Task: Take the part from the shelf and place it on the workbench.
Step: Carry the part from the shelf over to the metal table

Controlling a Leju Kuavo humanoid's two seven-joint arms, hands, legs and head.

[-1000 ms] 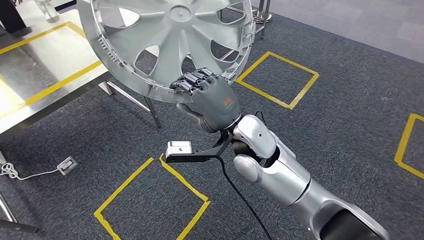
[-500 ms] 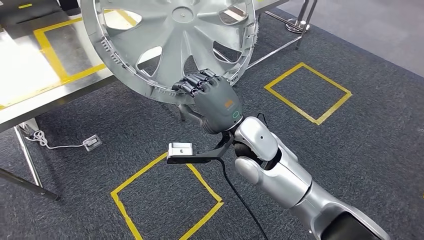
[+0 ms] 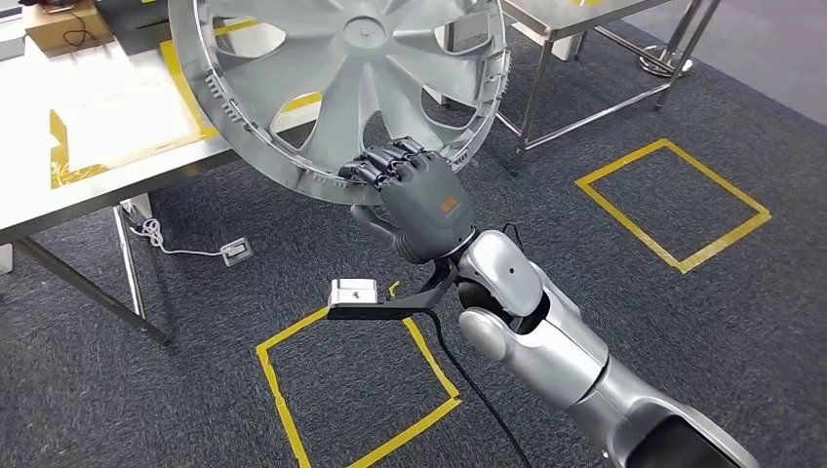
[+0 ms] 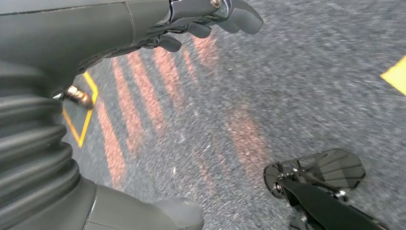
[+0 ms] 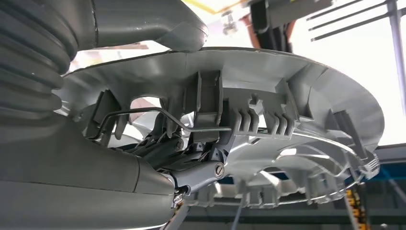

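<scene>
Head view: right hand (image 3: 421, 190) is gripping the wheel cover (image 3: 341, 78) at its lower rim, about 5 o'clock on the disc, fingers (image 3: 385, 161) hooking over the edge into a spoke opening. The part is hanging in the air, tilted, well off the shelf, and is overlapping the near edge of the bench (image 3: 59, 185) at 10 o'clock in the picture. The bench top is carrying yellow tape outlines (image 3: 185, 93); a second steel table (image 3: 575, 19) is standing at 1 o'clock. Yellow floor squares (image 3: 356, 390) are lying on the grey carpet below the arm.

Right wrist view: the thumb (image 5: 158, 28) is pressing one face of the cover's rim while the darker fingers (image 5: 191, 165) are clamping the ribbed inner side beside a clip and wire ring, so the hold looks firm.

Left wrist view: left hand (image 4: 143, 33) is hanging over the carpet, holding nothing, fingers loosely curled rather than spread wide.

Step, as I judge it: carrying phase, pick done, placing not yet done. Next move calls for bringing the cover fully over the bench top, lowering and levelling it until it is resting flat, likely inside a taped outline, then loosening the fingers. Risk: the large disc swinging on a single rim grip.
</scene>
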